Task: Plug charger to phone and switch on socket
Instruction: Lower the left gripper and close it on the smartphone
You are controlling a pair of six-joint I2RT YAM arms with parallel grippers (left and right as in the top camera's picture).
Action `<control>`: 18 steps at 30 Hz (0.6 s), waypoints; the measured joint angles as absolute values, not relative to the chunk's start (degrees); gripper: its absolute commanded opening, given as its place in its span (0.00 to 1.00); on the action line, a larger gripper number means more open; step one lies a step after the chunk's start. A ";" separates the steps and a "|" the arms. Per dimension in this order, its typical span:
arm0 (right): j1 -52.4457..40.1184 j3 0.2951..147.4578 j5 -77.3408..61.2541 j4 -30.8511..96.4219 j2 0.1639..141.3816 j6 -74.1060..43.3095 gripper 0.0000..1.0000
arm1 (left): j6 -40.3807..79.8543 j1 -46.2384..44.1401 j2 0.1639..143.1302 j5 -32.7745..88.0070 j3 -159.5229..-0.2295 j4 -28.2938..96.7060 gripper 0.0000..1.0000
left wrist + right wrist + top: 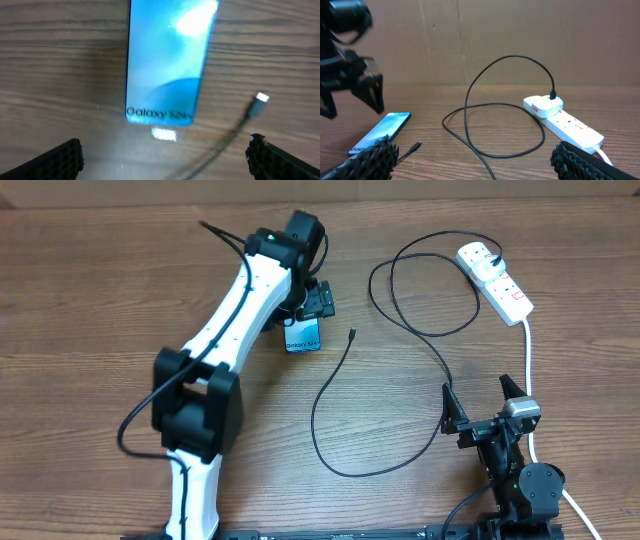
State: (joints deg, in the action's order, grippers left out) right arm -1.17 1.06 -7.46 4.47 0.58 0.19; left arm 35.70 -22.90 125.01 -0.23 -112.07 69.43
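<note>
The phone [302, 337] lies flat on the wooden table, cyan screen up with "Galaxy" text; it also shows in the left wrist view [167, 60] and the right wrist view [382, 131]. My left gripper [313, 308] is open just above the phone's far end, holding nothing [165, 160]. The charger's black cable [330, 385] loops across the table. Its connector tip [353, 333] lies free just right of the phone [261, 98] [415, 146]. Its white plug [478, 255] sits in the socket [505, 290] [570, 127]. My right gripper [478, 392] is open and empty [475, 165].
The socket's thick white lead [528, 360] runs down the right side, past my right arm. A cardboard wall [520, 30] stands behind the table. The cable's big loop [511, 57] rises between the phone and the socket.
</note>
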 measured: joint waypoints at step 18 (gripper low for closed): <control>-1.17 1.06 -7.44 4.49 0.58 0.21 1.00 | 32.64 -21.30 133.16 -0.89 -112.07 60.10 1.00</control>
